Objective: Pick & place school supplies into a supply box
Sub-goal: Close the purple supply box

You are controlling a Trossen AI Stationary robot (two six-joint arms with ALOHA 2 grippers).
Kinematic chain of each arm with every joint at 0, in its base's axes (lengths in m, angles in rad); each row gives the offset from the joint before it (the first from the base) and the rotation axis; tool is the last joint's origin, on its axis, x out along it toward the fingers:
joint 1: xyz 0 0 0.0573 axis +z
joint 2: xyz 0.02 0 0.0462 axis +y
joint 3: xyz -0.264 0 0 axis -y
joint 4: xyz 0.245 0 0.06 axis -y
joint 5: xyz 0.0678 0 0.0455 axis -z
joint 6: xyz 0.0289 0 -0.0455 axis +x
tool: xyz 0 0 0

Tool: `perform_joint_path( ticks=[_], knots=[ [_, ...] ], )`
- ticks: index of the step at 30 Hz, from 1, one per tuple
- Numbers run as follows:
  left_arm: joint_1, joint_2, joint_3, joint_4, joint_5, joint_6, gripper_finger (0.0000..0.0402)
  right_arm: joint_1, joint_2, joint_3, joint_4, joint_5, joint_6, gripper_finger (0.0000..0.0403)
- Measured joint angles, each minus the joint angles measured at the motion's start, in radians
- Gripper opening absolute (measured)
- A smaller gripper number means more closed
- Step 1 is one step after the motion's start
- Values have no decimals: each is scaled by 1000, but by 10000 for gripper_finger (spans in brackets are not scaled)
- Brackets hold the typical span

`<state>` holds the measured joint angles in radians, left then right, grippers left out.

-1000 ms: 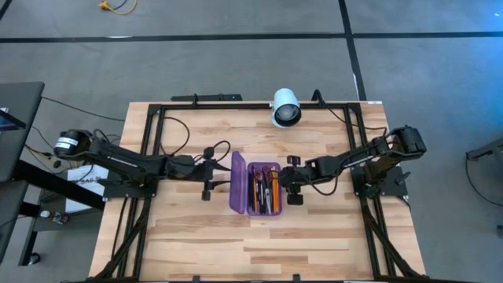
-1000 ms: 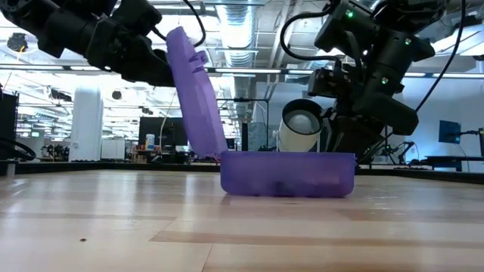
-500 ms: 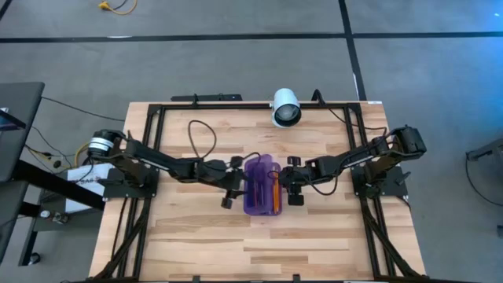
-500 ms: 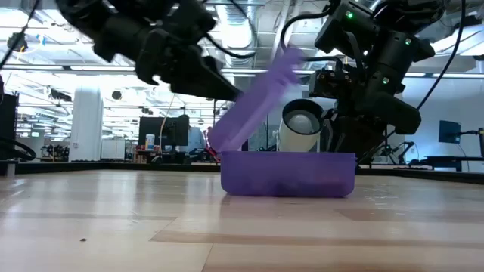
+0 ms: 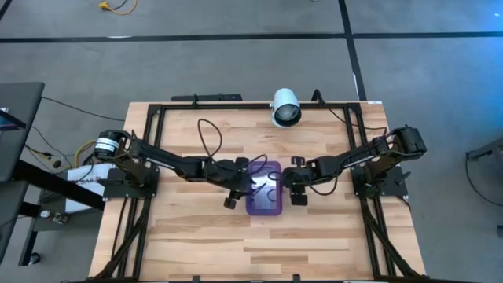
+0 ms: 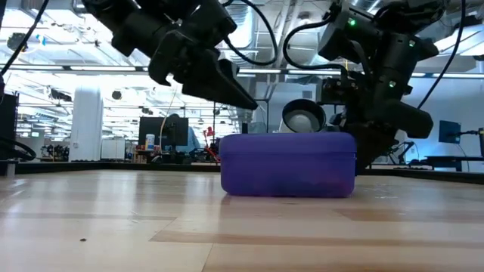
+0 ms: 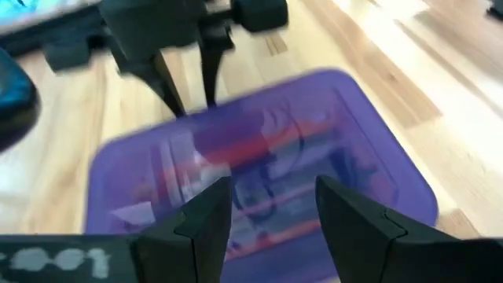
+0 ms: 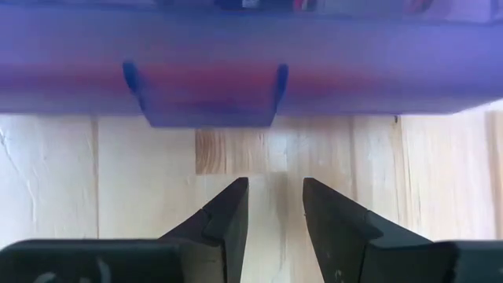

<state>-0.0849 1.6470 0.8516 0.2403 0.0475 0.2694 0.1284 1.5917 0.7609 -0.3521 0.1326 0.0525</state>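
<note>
Sitting near the middle of the wooden table (image 5: 196,236) is one purple pencil case (image 5: 264,189), its lid down flat over the base. Through the see-through lid the left wrist view shows orange-red and dark shapes, the pencils and pens (image 7: 259,169), too blurred to count. Two dark arms meet at the case. The left gripper (image 5: 240,185) hangs over the lid on the case's left side, its two fingers (image 7: 206,224) spread apart with nothing between them. The right gripper (image 5: 295,185) sits just beside the case's right edge, low over the table, facing the clasp tab (image 8: 206,96); its two fingers (image 8: 228,216) stand a narrow gap apart and hold nothing. One white camera (image 5: 285,107) stands at the far edge of the table, behind the case. A black metal frame (image 5: 149,134) runs around the light plank tabletop. Grey floor with dark lines surrounds the table, and a yellow cable (image 5: 116,6) lies on it. Beyond the table, the low view shows a large bright hall with ceiling lights and monitors (image 6: 452,132).
</note>
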Motion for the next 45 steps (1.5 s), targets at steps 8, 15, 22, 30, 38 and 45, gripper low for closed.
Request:
perform_joint_path(
  ticks=[8,15,22,30,38,45],
  knots=[
    [0,0,0,-216,-7,-75,176,1,-77,0,-208,80,78,118],
    [0,0,0,-290,-6,-133,176,40,-230,0,-196,116,89,118],
    [0,-50,-1,-275,-11,-133,176,117,-301,1,49,135,-16,118],
    [-27,-136,-1,-284,-35,-137,176,66,-117,1,171,102,-81,118],
    [-52,-146,-16,-315,-71,-144,176,14,5,8,234,34,-68,118],
    [-53,-155,-25,-291,-71,-143,176,11,-24,1,267,22,-100,118]
  ],
)
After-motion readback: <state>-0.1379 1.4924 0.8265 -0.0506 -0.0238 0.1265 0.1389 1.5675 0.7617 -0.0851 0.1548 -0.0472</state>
